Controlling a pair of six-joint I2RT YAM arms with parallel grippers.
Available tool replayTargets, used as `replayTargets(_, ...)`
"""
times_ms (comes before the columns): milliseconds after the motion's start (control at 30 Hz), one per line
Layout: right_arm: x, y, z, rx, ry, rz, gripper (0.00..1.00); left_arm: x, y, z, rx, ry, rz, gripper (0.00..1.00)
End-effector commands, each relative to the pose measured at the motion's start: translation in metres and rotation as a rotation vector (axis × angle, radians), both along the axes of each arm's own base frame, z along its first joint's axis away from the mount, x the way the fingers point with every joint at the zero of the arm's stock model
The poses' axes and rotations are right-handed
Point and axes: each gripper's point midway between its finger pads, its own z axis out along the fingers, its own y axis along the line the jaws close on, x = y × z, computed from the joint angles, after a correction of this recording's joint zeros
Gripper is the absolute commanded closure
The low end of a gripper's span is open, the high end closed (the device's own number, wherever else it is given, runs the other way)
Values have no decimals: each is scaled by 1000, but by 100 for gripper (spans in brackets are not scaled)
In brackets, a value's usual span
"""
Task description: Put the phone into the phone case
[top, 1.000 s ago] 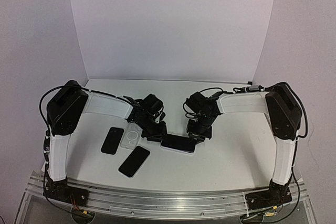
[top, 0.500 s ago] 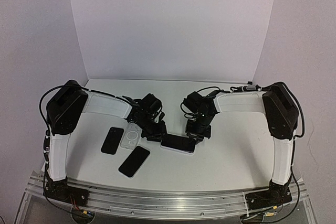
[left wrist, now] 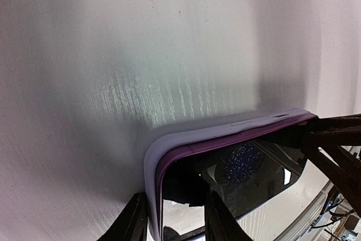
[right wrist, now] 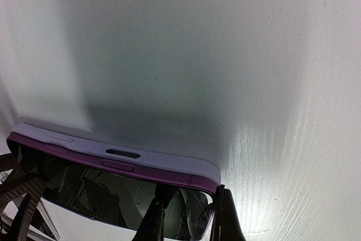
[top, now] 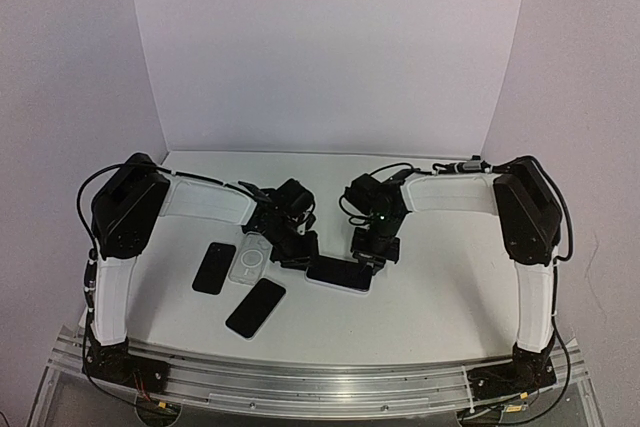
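The phone (top: 338, 273) lies flat and screen-up on the table (top: 440, 297), about midway between the left and right edges and nearer the front edge than the back. Its long sides run roughly along the front edge. It has a dark, glossy screen and a purple frame. The case (left wrist: 225, 125) is pale, whitish lilac, with button shapes and a slot along one long side. It sits under the phone and wraps its corners. The purple rim shows just above the case's lip, so the phone may not be fully seated.
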Motion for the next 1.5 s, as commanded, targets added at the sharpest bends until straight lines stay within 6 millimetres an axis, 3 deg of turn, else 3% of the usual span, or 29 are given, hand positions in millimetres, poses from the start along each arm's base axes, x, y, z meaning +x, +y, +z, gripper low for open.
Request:
replayTargets(0,-91,53,-101,109,256,184,100,-27,48,-78,282,93,-1,67)
replayTargets(167,-109,42,-126,84,342,210,100,-30,55,-82,320,107,12,66)
replayTargets(400,-125,-11,-156,-134,392,265,100,-28,54,-86,338,126,22,65)
replayTargets(600,-140,-24,-177,-168,464,293,100,-28,52,-82,334,136,25,65)
replayTargets(900,-144,-40,-203,-252,485,274,100,-22,56,-82,361,136,51,65)
replayTargets(1067,-124,-32,-172,-247,384,248,100,-20,57,-84,357,134,54,66)
replayTargets(1233,-88,13,-108,-86,237,282,100,-13,51,-84,320,99,50,66)
replayTargets(1333,-58,33,-50,-13,65,333,84,-6,45,-80,282,68,47,64)
replayTargets(1467,-33,36,12,25,-128,409,53,3,35,-70,242,31,43,60)
